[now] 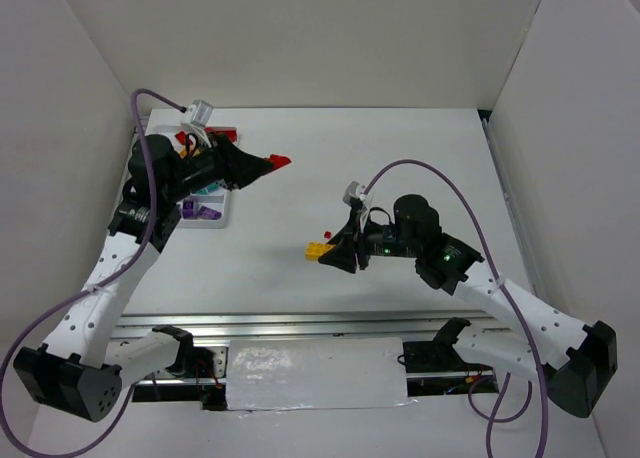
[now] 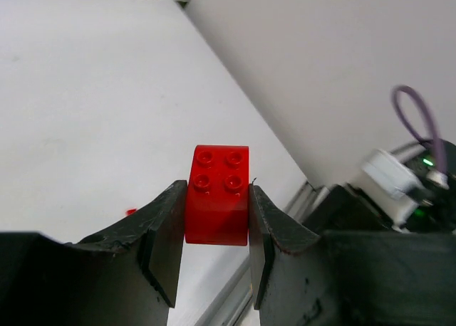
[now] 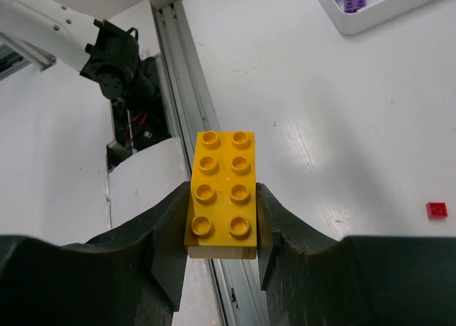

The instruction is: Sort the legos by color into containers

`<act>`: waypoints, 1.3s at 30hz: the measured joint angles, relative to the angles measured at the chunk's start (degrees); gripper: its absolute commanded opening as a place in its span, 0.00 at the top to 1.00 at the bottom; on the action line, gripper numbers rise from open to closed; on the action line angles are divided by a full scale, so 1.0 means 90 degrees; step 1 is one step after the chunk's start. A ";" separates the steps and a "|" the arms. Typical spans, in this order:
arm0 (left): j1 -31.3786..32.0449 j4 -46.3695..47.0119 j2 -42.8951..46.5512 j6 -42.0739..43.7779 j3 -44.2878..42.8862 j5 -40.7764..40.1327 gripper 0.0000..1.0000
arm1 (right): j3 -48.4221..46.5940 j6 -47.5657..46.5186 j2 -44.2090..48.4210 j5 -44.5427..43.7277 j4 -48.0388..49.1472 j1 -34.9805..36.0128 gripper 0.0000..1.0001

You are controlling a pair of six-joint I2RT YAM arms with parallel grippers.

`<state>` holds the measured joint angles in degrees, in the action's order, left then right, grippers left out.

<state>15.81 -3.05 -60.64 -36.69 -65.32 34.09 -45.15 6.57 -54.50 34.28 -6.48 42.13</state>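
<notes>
**Item 1: red brick** [image 2: 218, 176]. Four studs. It is clamped by its flat side walls in the left gripper [image 2: 217, 201] and held above the table [image 1: 400, 168], just right of the white tray [image 1: 224, 216] at far left.

**Item 2: yellow brick** [image 3: 222, 162]. Eight studs. It is pinched across its long sides by the right gripper [image 3: 222, 198] and held mid-table, well apart from the tray.

**Handling:** both are judged light, rigid and smooth-walled, so slip is possible. Opposite flat walls are best gripped, and the studs avoided.
</notes>
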 measured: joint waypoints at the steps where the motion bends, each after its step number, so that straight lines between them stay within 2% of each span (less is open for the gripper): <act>1: -0.0117 -0.0005 -0.0061 -0.0090 0.0015 -0.0085 1.00 | 0.0029 0.0017 0.0046 -0.0085 0.0002 0.0000 1.00; 4: -0.0352 -0.0308 -0.0299 -0.0163 0.0017 -0.0750 1.00 | 0.0080 0.0124 0.0221 -0.0355 0.0002 0.0000 1.00; 8: -0.0772 -0.0993 -0.0755 -0.0301 -0.0187 -0.2242 1.00 | 0.0155 0.0345 0.0474 -0.0928 0.0126 0.0000 1.00; 11: -0.1248 -0.1428 -0.1477 -0.0444 -0.0685 -0.3378 1.00 | 0.0325 0.0568 0.0673 -0.1370 0.0199 0.0000 1.00; 17: -0.2212 -0.2047 -0.4044 -0.0833 -0.2895 -0.4789 1.00 | 0.0495 0.1003 0.0741 -0.1967 0.0291 -0.0056 1.00; 24: -0.2669 -0.3354 -0.6870 -0.1258 -0.5928 -0.5969 1.00 | 0.0563 0.1399 0.0690 -0.1991 0.0430 -0.0250 1.00; 28: -0.2778 -0.3643 -0.7633 -0.1241 -0.6836 -0.6343 0.89 | 0.0566 0.1549 0.0576 -0.1877 0.0440 -0.0289 1.00; 35: -0.3048 -0.3325 -0.8199 -0.1027 -0.7276 -0.6382 0.85 | 0.0566 0.1671 0.0510 -0.1681 0.0442 -0.0311 1.00; 38: -0.3135 -0.3101 -0.8473 -0.0908 -0.7293 -0.6382 0.71 | 0.0566 0.1673 0.0503 -0.1659 0.0442 -0.0311 1.00; 39: -0.3160 -0.3043 -0.8553 -0.0882 -0.7286 -0.6375 0.60 | 0.0566 0.1673 0.0500 -0.1654 0.0440 -0.0311 1.00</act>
<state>-12.62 -30.44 -137.62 -44.62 -130.89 -23.29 -40.05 21.63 -50.00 19.40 -2.52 39.33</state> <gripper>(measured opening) 0.469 0.441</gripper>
